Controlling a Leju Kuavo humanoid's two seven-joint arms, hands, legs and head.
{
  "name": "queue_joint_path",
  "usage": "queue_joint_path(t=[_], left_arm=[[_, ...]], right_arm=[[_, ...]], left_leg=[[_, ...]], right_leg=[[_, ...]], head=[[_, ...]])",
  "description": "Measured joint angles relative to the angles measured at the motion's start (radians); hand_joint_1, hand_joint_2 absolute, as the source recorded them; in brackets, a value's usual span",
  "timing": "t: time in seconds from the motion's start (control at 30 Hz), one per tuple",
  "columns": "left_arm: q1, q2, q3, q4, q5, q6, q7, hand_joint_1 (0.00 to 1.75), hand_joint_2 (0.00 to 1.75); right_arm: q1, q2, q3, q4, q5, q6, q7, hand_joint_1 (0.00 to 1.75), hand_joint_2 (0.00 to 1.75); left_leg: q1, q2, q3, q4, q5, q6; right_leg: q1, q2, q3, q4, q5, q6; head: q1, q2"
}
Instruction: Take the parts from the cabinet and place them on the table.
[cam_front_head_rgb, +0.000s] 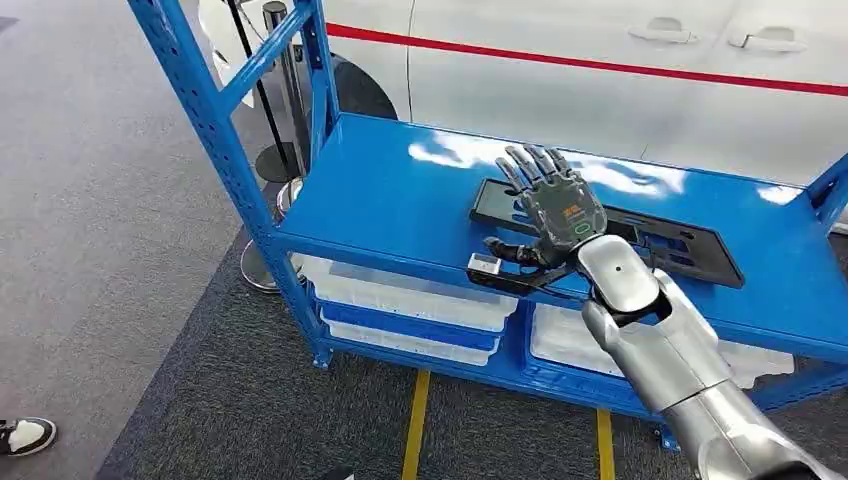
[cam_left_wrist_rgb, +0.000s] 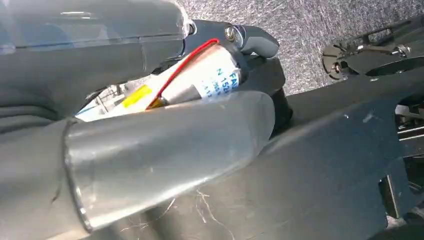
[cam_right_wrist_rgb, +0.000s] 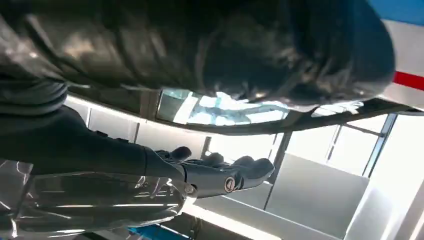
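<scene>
1. Head view: the part (cam_front_head_rgb: 640, 235) is a flat black plastic panel with cut-out openings, lying on the top shelf of the blue cabinet (cam_front_head_rgb: 380, 190), close to the shelf's front edge. The right hand (cam_front_head_rgb: 552, 205) lies over the panel's left end, fingers spread flat above it and thumb tucked down at the front edge; whether it has a firm hold I cannot tell. On the lower shelves, white bins (cam_front_head_rgb: 410, 295) sit side by side; their contents are hidden. A white car (cam_front_head_rgb: 600, 70) stands just behind the cabinet, and grey carpet (cam_front_head_rgb: 90, 200) lies open to the left.
2. Left wrist view: the left hand (cam_left_wrist_rgb: 150, 145) hangs above grey carpet, thumb beside the fingers, nothing visibly held; how far open it is I cannot tell.
3. Right wrist view: dark fingers (cam_right_wrist_rgb: 225, 175) extend straight beneath the hand's own dark thumb.
</scene>
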Motion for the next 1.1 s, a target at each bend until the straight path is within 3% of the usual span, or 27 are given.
queue_joint_path(t=[0.03, 0.1, 0.13, 0.17, 0.2, 0.27, 0.3, 0.33, 0.37, 0.47, 0.5, 0.53, 0.6, 0.63, 0.67, 0.7, 0.73, 0.83, 0.87, 0.9, 0.97, 1.0, 1.03, 1.07, 1.1], left_arm=[[0.0, -0.001, 0.0, 0.0, 0.0, 0.0, 0.0, 0.0, 0.0], [0.001, -0.003, -0.003, 0.0, 0.002, 0.0, 0.0, 0.0, 0.0], [0.003, -0.005, -0.006, 0.0, 0.007, 0.002, 0.0, 0.0, 0.0], [0.003, -0.011, -0.007, 0.001, 0.009, 0.002, 0.0, 0.0, 0.0], [0.002, -0.01, -0.008, 0.003, 0.01, 0.004, 0.0, 0.0, 0.0], [0.004, -0.01, -0.009, 0.005, 0.01, 0.006, 0.001, 0.0, 0.0], [0.003, -0.008, -0.01, 0.008, 0.013, 0.007, 0.002, 0.0, 0.0], [0.008, -0.011, -0.012, 0.01, 0.014, 0.007, 0.003, 0.0, 0.0], [0.01, -0.01, -0.013, 0.011, 0.016, 0.008, 0.003, 0.0, 0.0], [0.01, -0.008, -0.013, 0.012, 0.018, 0.01, 0.003, 0.0, 0.0], [0.012, -0.008, -0.014, 0.015, 0.018, 0.01, 0.003, 0.0, 0.0], [0.015, -0.008, -0.014, 0.016, 0.018, 0.011, 0.003, 0.0, 0.0], [0.023, -0.006, -0.015, 0.019, 0.018, 0.011, 0.005, 0.0, 0.0], [0.03, -0.005, -0.016, 0.022, 0.018, 0.013, 0.006, 0.0, 0.0], [0.034, -0.013, -0.016, 0.019, 0.021, 0.012, 0.006, 0.0, 0.0], [0.034, -0.011, -0.016, 0.023, 0.021, 0.013, 0.006, 0.0, 0.0], [0.035, -0.01, -0.016, 0.023, 0.026, 0.013, 0.006, 0.0, 0.0], [0.039, -0.01, -0.016, 0.024, 0.03, 0.013, 0.006, 0.0, 0.0], [0.04, -0.01, -0.016, 0.024, 0.031, 0.013, 0.006, 0.0, 0.0], [0.042, -0.01, -0.016, 0.024, 0.031, 0.013, 0.006, 0.0, 0.0], [0.044, -0.01, -0.016, 0.024, 0.033, 0.013, 0.006, 0.0, 0.0], [0.045, -0.011, -0.016, 0.024, 0.033, 0.013, 0.006, 0.0, 0.0], [0.048, -0.011, -0.016, 0.024, 0.034, 0.013, 0.006, 0.0, 0.0], [0.049, -0.012, -0.016, 0.024, 0.036, 0.013, 0.006, 0.0, 0.0], [0.051, -0.013, -0.016, 0.024, 0.037, 0.013, 0.007, 0.0, 0.0]], right_arm=[[0.0, 0.0, 0.0, 0.002, 0.0, 0.0, -0.001, 0.0, 0.0], [-0.004, -0.005, 0.0, 0.003, -0.001, 0.001, -0.001, 0.0, 0.0], [-0.007, -0.006, 0.0, 0.003, -0.001, 0.001, -0.001, 0.0, 0.0], [-0.007, -0.008, 0.0, 0.005, -0.003, 0.001, -0.002, 0.0, 0.0], [-0.009, -0.008, 0.0, 0.005, -0.003, 0.002, -0.005, 0.0, 0.0], [-0.008, -0.01, 0.0, 0.006, -0.006, 0.002, -0.008, 0.0, 0.0], [-0.008, -0.012, 0.0, 0.006, -0.007, 0.002, -0.008, 0.0, 0.0], [-0.008, -0.012, 0.0, 0.006, -0.008, 0.002, -0.011, 0.0, 0.0], [-0.01, -0.012, 0.0, 0.006, -0.009, 0.002, -0.011, 0.0, 0.0], [-0.007, -0.012, 0.0, 0.011, -0.01, 0.006, -0.015, 0.0, 0.0], [-0.003, -0.012, 0.0, 0.011, -0.011, 0.006, -0.016, 0.0, 0.0], [-0.002, -0.012, 0.0, 0.012, -0.011, 0.006, -0.016, 0.0, 0.0], [-0.003, -0.012, 0.0, 0.012, -0.012, 0.007, -0.016, 0.0, 0.0], [-0.003, -0.012, 0.0, 0.012, -0.013, 0.008, -0.017, 0.0, 0.0], [-0.004, -0.013, 0.0, 0.014, -0.015, 0.009, -0.018, 0.0, 0.0], [-0.004, -0.013, 0.0, 0.015, -0.016, 0.011, -0.019, 0.0, 0.0], [-0.003, -0.014, 0.0, 0.017, -0.018, 0.013, -0.023, 0.0, 0.0], [-0.005, -0.014, 0.0, 0.023, -0.023, 0.019, -0.031, 0.0, 0.0], [-0.007, -0.015, 0.0, 0.023, -0.026, 0.019, -0.031, 0.0, 0.0], [-0.01, -0.015, 0.0, 0.024, -0.026, 0.021, -0.031, 0.0, 0.0], [-0.01, -0.016, 0.0, 0.029, -0.027, 0.026, -0.032, 0.0, 0.0], [-0.007, -0.017, 0.0, 0.032, -0.027, 0.026, -0.032, 0.0, 0.0], [-0.005, -0.017, 0.0, 0.036, -0.027, 0.026, -0.032, 0.0, 0.0], [-0.005, -0.017, 0.0, 0.038, -0.027, 0.026, -0.032, 0.0, 0.0], [-0.006, -0.018, 0.0, 0.041, -0.027, 0.026, -0.032, 0.0, 0.0]], left_leg=[[-0.002, -0.001, 0.003, 0.0, -0.002, 0.001], [-0.008, -0.004, 0.014, 0.0, -0.008, 0.0], [-0.008, -0.004, 0.016, -0.002, -0.012, 0.0], [-0.013, -0.002, 0.012, -0.001, -0.014, -0.003], [-0.006, -0.001, 0.007, -0.001, -0.014, -0.006], [-0.004, 0.0, 0.008, -0.009, -0.011, -0.015], [-0.018, 0.0, 0.018, -0.015, -0.013, -0.02], [-0.016, 0.003, 0.021, -0.011, -0.021, -0.026], [-0.013, 0.007, 0.007, 0.027, -0.04, -0.037], [0.008, 0.008, -0.112, 0.241, -0.114, -0.07], [0.014, 0.009, -0.137, 0.275, -0.111, -0.079], [0.02, 0.01, -0.137, 0.257, -0.08, -0.089], [0.034, 0.015, -0.084, 0.113, 0.026, -0.109], [0.042, 0.019, -0.058, 0.041, 0.054, -0.126], [0.035, 0.018, -0.06, 0.052, 0.031, -0.131], [0.039, 0.016, -0.047, 0.016, 0.019, -0.109], [0.038, 0.013, -0.054, 0.028, 0.019, -0.088], [0.037, 0.01, -0.046, 0.03, 0.007, -0.063], [0.036, 0.01, -0.04, 0.029, 0.005, -0.056], [0.035, 0.01, -0.037, 0.028, 0.002, -0.052], [0.031, 0.01, -0.034, 0.028, -0.003, -0.044], [0.026, 0.008, -0.031, 0.028, -0.006, -0.039], [0.02, 0.006, -0.025, 0.028, -0.009, -0.035], [0.014, 0.004, -0.017, 0.028, -0.015, -0.031], [0.005, 0.002, -0.004, 0.026, -0.021, -0.027]], right_leg=[[0.006, 0.0, 0.002, -0.033, 0.044, -0.008], [0.02, 0.001, 0.054, -0.191, 0.16, -0.033], [0.031, 0.002, 0.079, -0.278, 0.197, -0.053], [0.032, -0.002, 0.092, -0.282, 0.189, -0.062], [0.037, -0.005, 0.1, -0.313, 0.183, -0.061], [0.038, -0.004, 0.101, -0.321, 0.178, -0.065], [0.021, -0.005, 0.114, -0.34, 0.18, -0.065], [0.015, -0.011, 0.134, -0.358, 0.184, -0.06], [0.009, -0.013, 0.145, -0.367, 0.183, -0.063], [0.003, -0.017, 0.155, -0.369, 0.174, -0.059], [0.0, -0.017, 0.157, -0.367, 0.17, -0.055], [-0.005, -0.017, 0.16, -0.363, 0.164, -0.048], [-0.021, -0.016, 0.166, -0.347, 0.146, -0.033], [-0.025, -0.016, 0.168, -0.333, 0.133, -0.021], [-0.018, -0.013, 0.16, -0.327, 0.13, -0.012], [-0.011, -0.011, 0.149, -0.315, 0.128, -0.007], [-0.008, -0.011, 0.146, -0.317, 0.129, -0.005], [-0.014, -0.012, 0.151, -0.314, 0.115, 0.004], [-0.014, -0.012, 0.142, -0.285, 0.103, 0.005], [-0.013, -0.012, 0.106, -0.218, 0.077, 0.004], [-0.003, -0.012, 0.007, -0.054, 0.023, 0.0], [0.001, -0.012, -0.034, 0.001, 0.019, -0.006], [0.008, -0.01, -0.055, 0.01, 0.039, -0.016], [0.016, -0.009, -0.051, -0.025, 0.081, -0.03], [0.027, -0.007, -0.025, -0.106, 0.145, -0.052]], head=[[0.0, 0.0], [0.0, 0.0], [0.0, 0.0], [-0.004, 0.0], [-0.002, 0.0], [-0.001, 0.0], [-0.001, 0.0], [0.001, 0.0], [-0.007, 0.0], [-0.008, 0.0], [-0.008, 0.0], [-0.008, 0.0], [-0.008, 0.0], [-0.008, 0.0], [-0.018, 0.0], [-0.021, 0.0], [-0.013, 0.0], [-0.012, 0.0], [-0.011, 0.0], [-0.011, 0.0], [-0.011, 0.0], [-0.011, 0.0], [-0.011, 0.0], [-0.011, 0.0], [-0.01, 0.0]])
